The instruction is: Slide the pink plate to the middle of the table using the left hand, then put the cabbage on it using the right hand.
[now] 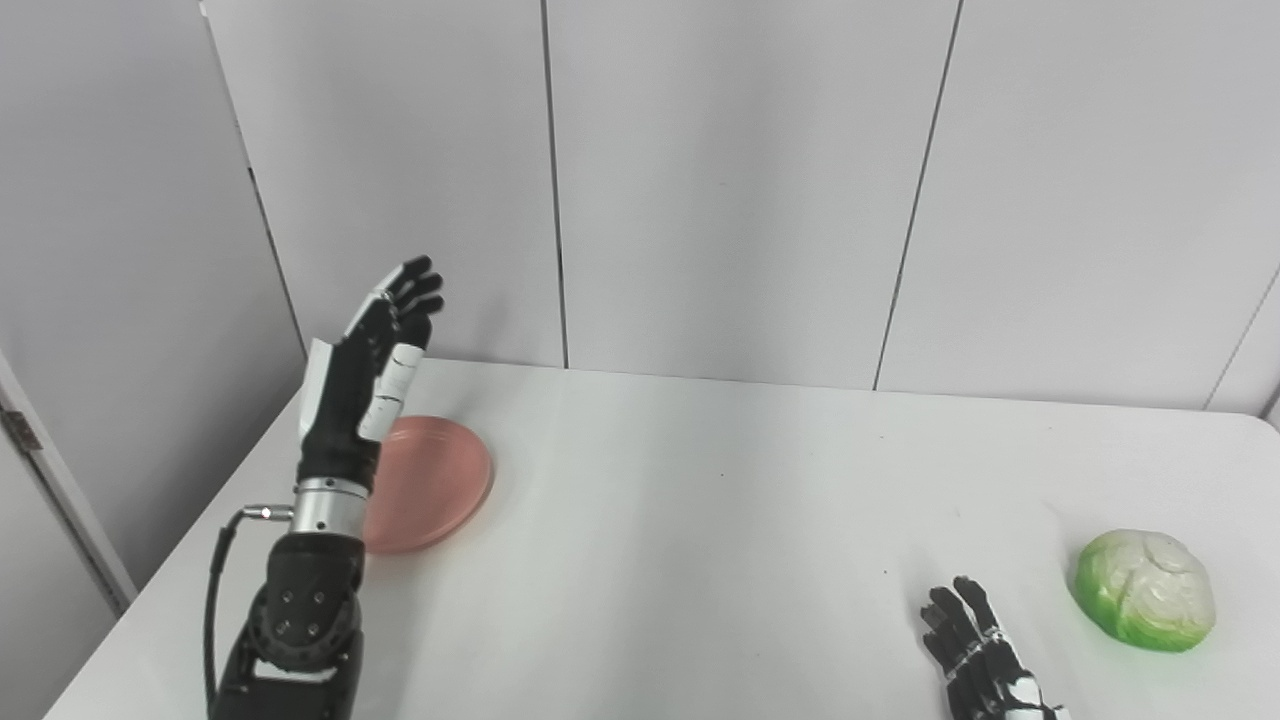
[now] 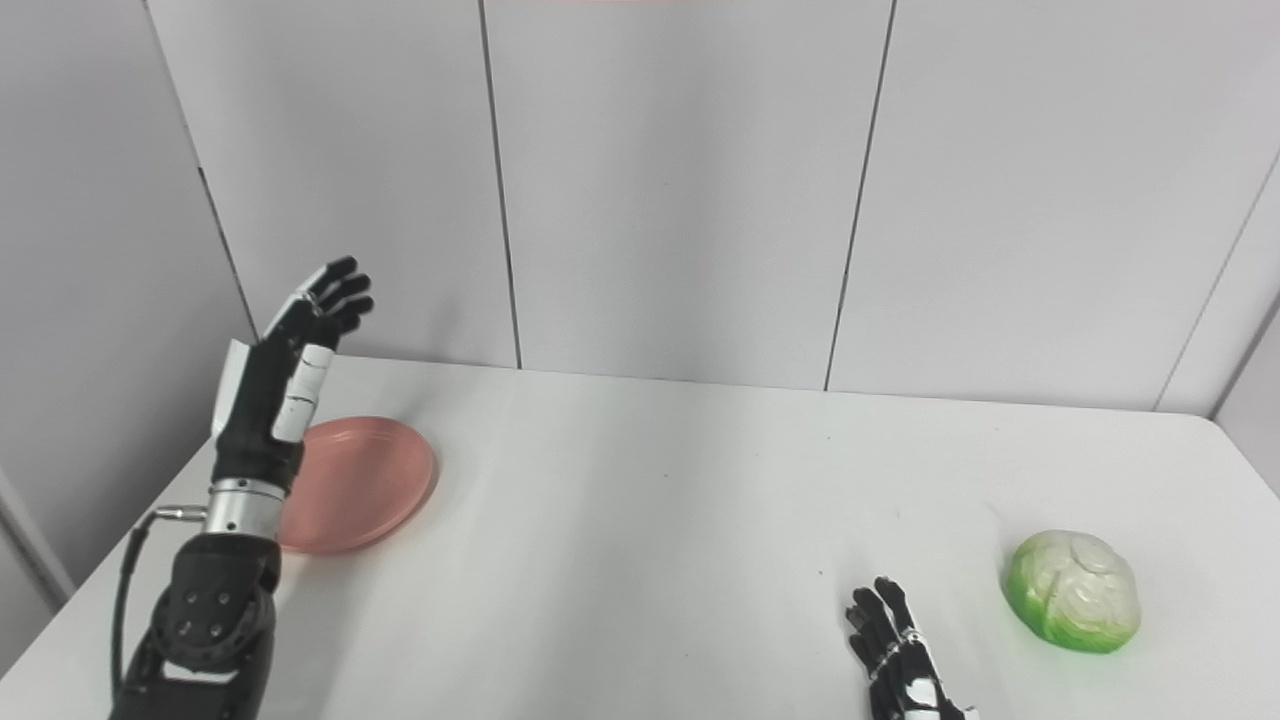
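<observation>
A pink plate (image 1: 432, 482) lies on the white table (image 1: 700, 480) at the left side, near the left edge. My left hand (image 1: 370, 375) is raised above the plate's left part, fingers apart and pointing up and away, holding nothing. A green and white cabbage (image 1: 1146, 589) sits on the table at the front right. My right hand (image 1: 975, 650) rests low at the bottom edge, left of the cabbage and apart from it, fingers spread and empty. The plate (image 2: 365, 480) and cabbage (image 2: 1075, 590) also show in the right eye view.
A grey panelled wall (image 1: 740, 180) stands right behind the table's far edge. The table's left edge runs close beside the plate. A black cable (image 1: 215, 590) loops beside my left forearm.
</observation>
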### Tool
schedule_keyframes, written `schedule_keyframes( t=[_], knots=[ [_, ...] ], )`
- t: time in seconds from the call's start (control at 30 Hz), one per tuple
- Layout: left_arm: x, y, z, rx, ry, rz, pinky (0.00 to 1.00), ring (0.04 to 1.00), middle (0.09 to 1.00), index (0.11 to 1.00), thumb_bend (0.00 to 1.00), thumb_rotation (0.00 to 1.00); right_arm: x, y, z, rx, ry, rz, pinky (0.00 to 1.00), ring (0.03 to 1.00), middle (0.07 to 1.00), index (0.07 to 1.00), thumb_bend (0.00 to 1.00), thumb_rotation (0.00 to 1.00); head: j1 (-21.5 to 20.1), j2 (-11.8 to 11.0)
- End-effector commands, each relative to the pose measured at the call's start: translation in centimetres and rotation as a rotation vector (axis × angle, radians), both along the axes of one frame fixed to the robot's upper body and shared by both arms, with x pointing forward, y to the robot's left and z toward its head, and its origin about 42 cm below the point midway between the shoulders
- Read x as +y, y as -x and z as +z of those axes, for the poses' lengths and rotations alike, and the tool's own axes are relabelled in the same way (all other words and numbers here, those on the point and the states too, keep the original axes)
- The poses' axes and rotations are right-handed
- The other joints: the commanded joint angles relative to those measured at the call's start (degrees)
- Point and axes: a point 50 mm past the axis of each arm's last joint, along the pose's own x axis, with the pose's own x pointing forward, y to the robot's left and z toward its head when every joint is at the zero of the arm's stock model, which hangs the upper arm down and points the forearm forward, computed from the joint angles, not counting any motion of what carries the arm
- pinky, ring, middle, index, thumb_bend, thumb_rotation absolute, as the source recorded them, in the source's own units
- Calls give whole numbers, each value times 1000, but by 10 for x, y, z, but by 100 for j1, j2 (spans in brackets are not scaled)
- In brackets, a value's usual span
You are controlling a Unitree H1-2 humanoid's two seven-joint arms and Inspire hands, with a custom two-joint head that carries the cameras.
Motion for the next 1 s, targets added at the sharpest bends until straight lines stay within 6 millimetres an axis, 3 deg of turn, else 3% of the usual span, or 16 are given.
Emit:
schedule_keyframes(
  t=[0.0,0.17,0.4,0.6,0.73,0.87,0.97],
  knots=[
    [21,-18,26,-61,-6,36,839,857,879,850,871,953,-3,23,-25,124,9,17,953,906,898,925,780,1000,3,-1],
    [65,-45,13,13,-27,118,890,891,917,884,841,994,-2,24,-25,129,15,17,956,909,895,923,795,1000,-35,-15],
    [100,-61,2,90,19,151,954,937,945,905,798,955,-3,25,-25,132,10,11,936,897,886,914,790,1000,-36,-12],
    [118,-65,-8,117,69,181,863,921,934,886,744,936,-4,24,-26,133,14,11,940,891,878,915,786,1000,-29,-46],
    [125,-64,-18,148,141,197,868,909,918,866,790,905,-5,24,-27,133,13,11,935,896,885,912,793,1000,-15,-41],
    [127,-58,-35,189,149,207,906,915,911,874,745,969,-6,25,-26,135,16,10,938,896,884,916,788,1000,-36,-9],
    [126,-54,-51,222,171,197,909,918,912,880,781,967,-6,26,-25,138,18,7,933,890,877,911,794,1000,-38,4]
  ],
)
